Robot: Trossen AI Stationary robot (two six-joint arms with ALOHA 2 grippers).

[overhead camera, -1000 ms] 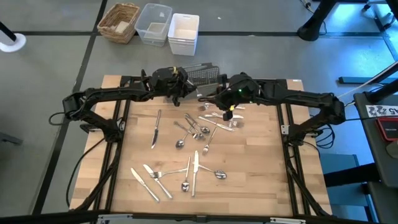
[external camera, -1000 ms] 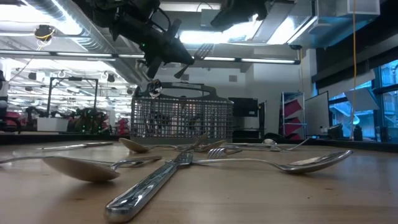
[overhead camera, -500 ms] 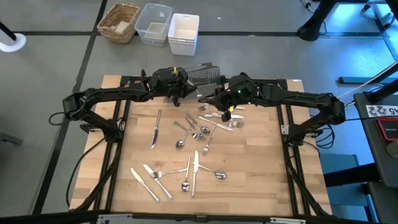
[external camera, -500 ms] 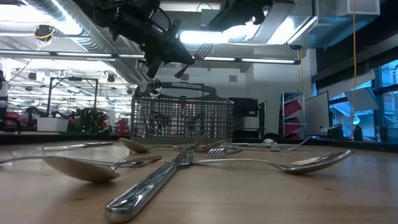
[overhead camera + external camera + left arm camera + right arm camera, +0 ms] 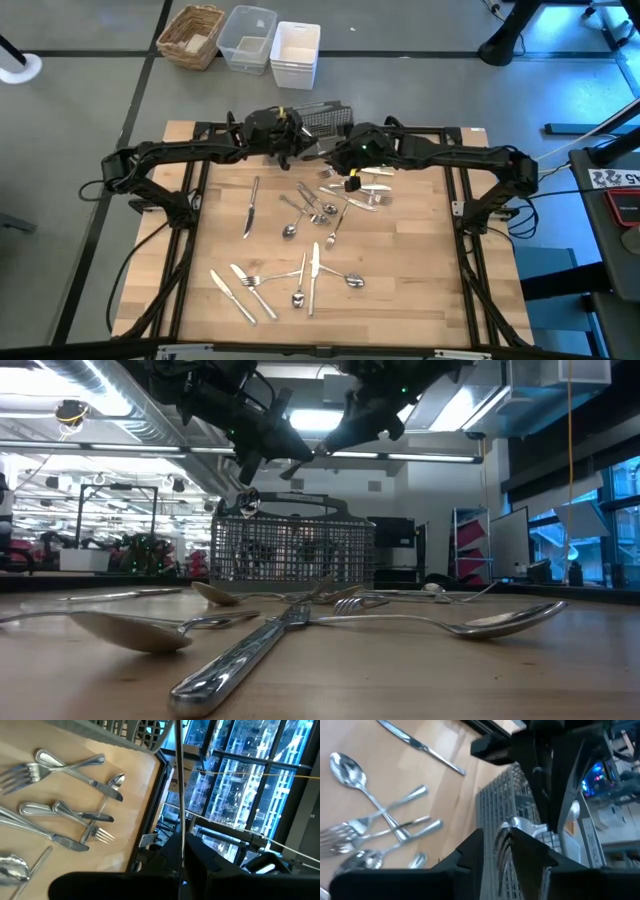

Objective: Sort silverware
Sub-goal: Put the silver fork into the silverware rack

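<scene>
Several forks, spoons and knives (image 5: 312, 212) lie loose on the wooden table (image 5: 420, 270). The grey mesh caddy (image 5: 326, 118) stands at the far edge; it also shows in the low view (image 5: 292, 548). My left gripper (image 5: 288, 148) is beside the caddy's left side, above the table, shut on a thin piece of silverware (image 5: 178, 795). My right gripper (image 5: 349, 176) is just near of the caddy, part open around a fork (image 5: 506, 845). My left gripper pinches a thin silver shaft (image 5: 182, 862) between its two fingers. The shaft runs straight on from the fingers toward the caddy (image 5: 131, 729), clear of the table. Which kind of piece it is cannot be told. My right gripper has the fork between its two open fingers. The tines (image 5: 503, 851) lie back between the fingers and the handle (image 5: 522, 827) points forward toward the caddy (image 5: 495, 802). The fork is lifted clear of the table.
A wicker basket (image 5: 192, 36) and two white bins (image 5: 295, 54) stand on the floor beyond the table. Loose cutlery covers the table's middle and near left (image 5: 250, 285). The two grippers are close together by the caddy.
My right gripper has gone toward the table's left edge and closer to the caddy and my left gripper; it has come down into the low view. My left gripper has kept still.
</scene>
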